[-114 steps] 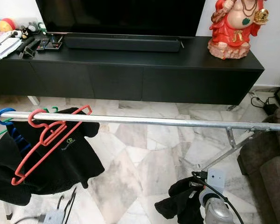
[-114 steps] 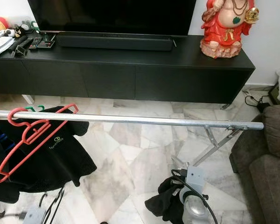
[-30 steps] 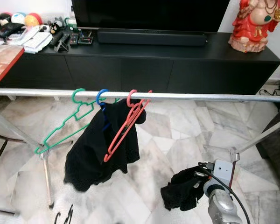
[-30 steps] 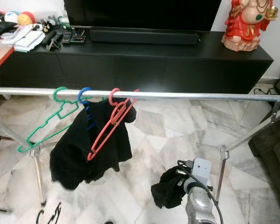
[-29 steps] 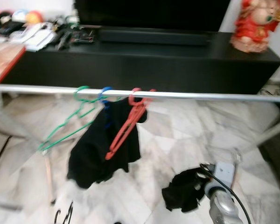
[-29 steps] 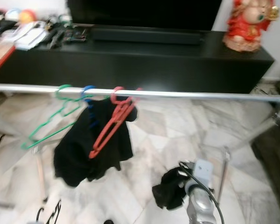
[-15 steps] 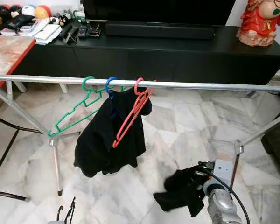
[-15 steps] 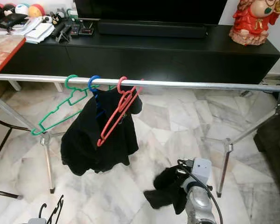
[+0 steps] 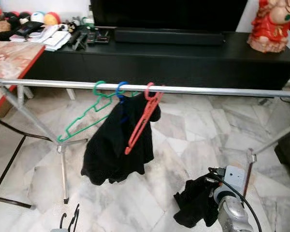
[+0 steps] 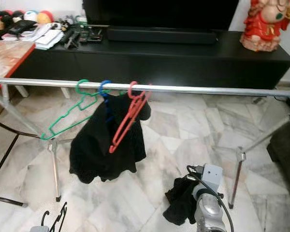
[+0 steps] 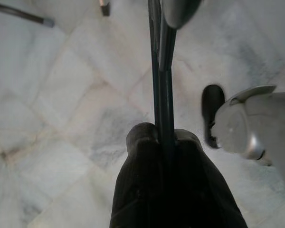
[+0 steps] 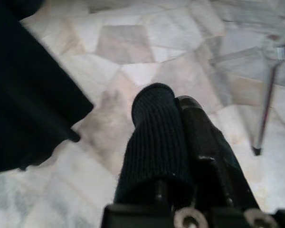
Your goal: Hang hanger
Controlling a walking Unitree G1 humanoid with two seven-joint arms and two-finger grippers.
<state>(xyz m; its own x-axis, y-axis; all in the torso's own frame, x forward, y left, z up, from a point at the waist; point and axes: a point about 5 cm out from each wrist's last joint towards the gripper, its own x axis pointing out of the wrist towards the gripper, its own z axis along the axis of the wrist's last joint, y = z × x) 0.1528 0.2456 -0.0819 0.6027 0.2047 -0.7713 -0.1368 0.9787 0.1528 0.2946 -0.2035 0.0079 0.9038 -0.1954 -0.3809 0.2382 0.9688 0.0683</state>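
Left tool (image 11: 162,135) is pinched tight on a thin dark hanger (image 11: 157,71), fingers (image 11: 142,147) closed flat around the wire, and it sits low, well below the rail (image 9: 208,90). In the left eye view the hanger's hook (image 9: 70,221) pokes up at the bottom edge, under the rail's left stretch. Right tool (image 12: 178,107) is closed too, with a black cloth (image 9: 195,205) bunched against it and hanging below the rail's right half.

On the rail, a green hanger (image 9: 84,121), a blue hanger (image 9: 120,89) carrying a black shirt (image 9: 118,145), and a red hanger (image 9: 142,118) crowd together left of centre. Beyond the rail stands the black TV bench (image 9: 183,60), with a red statue (image 9: 273,24) on its right end.

The step in hand looks like the carry across. To do it well, I'd say raise the hook above the rail first, open side facing the bar, then come down onto a bare stretch, right of the red hanger or left of the green one. Keep the grip firm until the hook seats; letting go early would likely drop it to the marble floor (image 9: 193,140).
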